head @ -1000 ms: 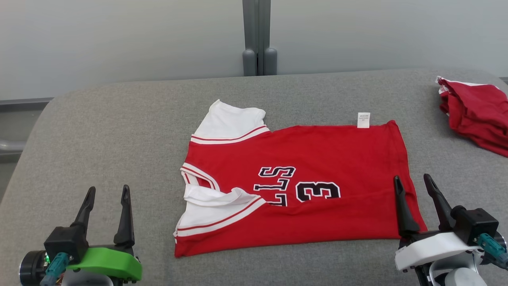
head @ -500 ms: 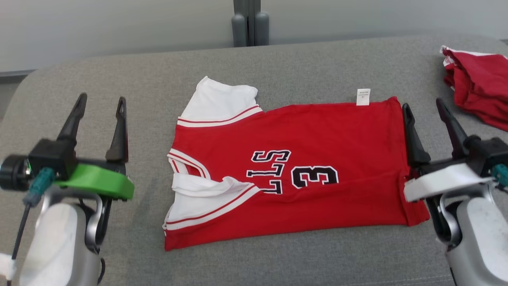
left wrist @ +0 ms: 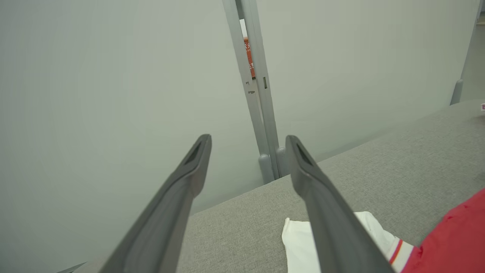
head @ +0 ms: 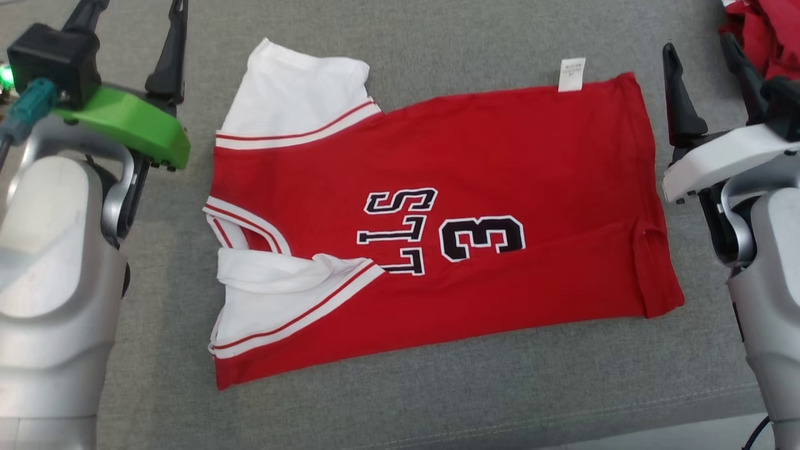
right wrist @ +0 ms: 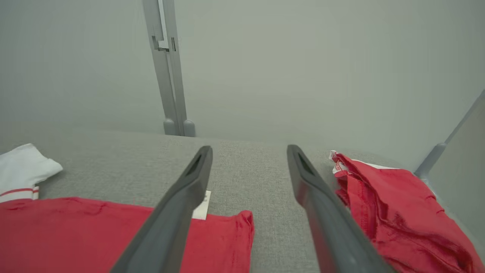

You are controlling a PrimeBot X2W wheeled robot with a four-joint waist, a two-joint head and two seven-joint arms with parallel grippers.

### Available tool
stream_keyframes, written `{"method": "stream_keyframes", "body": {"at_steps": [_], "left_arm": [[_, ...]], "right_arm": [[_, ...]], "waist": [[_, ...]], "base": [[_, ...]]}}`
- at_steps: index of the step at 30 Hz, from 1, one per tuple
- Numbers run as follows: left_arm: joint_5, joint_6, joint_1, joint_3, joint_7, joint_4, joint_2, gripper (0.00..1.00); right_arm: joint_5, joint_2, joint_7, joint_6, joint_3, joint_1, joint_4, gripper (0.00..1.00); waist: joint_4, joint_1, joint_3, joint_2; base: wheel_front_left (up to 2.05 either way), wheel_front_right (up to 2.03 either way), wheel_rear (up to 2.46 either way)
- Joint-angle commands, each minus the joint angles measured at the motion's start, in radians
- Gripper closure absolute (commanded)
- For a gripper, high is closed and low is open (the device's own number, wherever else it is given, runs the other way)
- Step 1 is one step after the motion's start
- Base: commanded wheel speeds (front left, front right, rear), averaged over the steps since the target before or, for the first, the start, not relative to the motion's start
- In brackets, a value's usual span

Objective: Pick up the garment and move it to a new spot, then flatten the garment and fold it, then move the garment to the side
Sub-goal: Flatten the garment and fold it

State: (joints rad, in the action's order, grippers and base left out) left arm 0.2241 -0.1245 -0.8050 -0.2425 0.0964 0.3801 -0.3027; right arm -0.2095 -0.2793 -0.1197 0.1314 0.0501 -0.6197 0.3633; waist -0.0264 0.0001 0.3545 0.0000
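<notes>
Left hand [head: 132, 9]: fingers spread wide, nothing between them. It sits off the sleeve end of the jersey [head: 487, 162], over bare bench [head: 437, 400] and not touching cloth. In the left wrist view, the left hand [left wrist: 248, 139] points at the grey wall post [left wrist: 254, 76], with the far white sleeve [left wrist: 299, 242] just under the inner finger.

Right hand [head: 697, 44]: also spread and empty, just beside the far hem corner. It stands between the jersey and a second red garment [head: 765, 31] crumpled at the bench's far right.

The jersey is mid-bench and lies mostly flat, sleeves to the robot's left, hem to its right. It is red with white sleeves and a black "3" plus lettering. A white label [head: 572, 74] sticks out on the far edge. The near sleeve is rumpled over the neckline, and there is a small tuck at the near hem corner.
</notes>
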Motion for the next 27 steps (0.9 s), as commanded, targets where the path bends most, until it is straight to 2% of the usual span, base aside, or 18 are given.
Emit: {"method": "stream_keyframes", "body": {"at_steps": [1, 3, 9, 17, 27], "left_arm": [[0.006, -0.005, -0.043, -0.013, -0.003, 0.03, -0.008, 0.0], [0.042, -0.006, -0.084, -0.03, -0.017, 0.084, -0.004, 0.0], [0.119, -0.007, -0.194, -0.165, -0.052, 0.227, -0.065, 0.0], [0.22, -0.007, -0.297, -0.321, -0.081, 0.388, -0.107, 0.0], [0.34, -0.007, -0.359, -0.427, -0.07, 0.522, -0.122, 0.0]], "right_arm": [[0.005, -0.009, 0.007, -0.002, 0.008, -0.034, 0.024, 0.0], [0.003, -0.011, 0.019, -0.002, 0.018, -0.067, 0.064, 0.0], [-0.019, -0.005, 0.036, -0.002, 0.078, -0.173, 0.182, 0.0], [-0.059, 0.01, 0.014, -0.002, 0.183, -0.283, 0.32, 0.0], [-0.123, 0.029, -0.03, -0.002, 0.308, -0.361, 0.437, 0.0]], "waist": [[-0.058, -0.0001, 0.106, 0.0], [-0.068, -0.0001, 0.129, 0.0], [-0.102, -0.0001, 0.182, 0.0], [-0.118, -0.0001, 0.228, 0.0], [-0.133, -0.0001, 0.242, 0.0]], "base": [[0.0, 0.0, 0.0], [0.0, 0.0, 0.0], [0.0, 0.0, 0.0], [0.0, 0.0, 0.0], [0.0, 0.0, 0.0]]}}
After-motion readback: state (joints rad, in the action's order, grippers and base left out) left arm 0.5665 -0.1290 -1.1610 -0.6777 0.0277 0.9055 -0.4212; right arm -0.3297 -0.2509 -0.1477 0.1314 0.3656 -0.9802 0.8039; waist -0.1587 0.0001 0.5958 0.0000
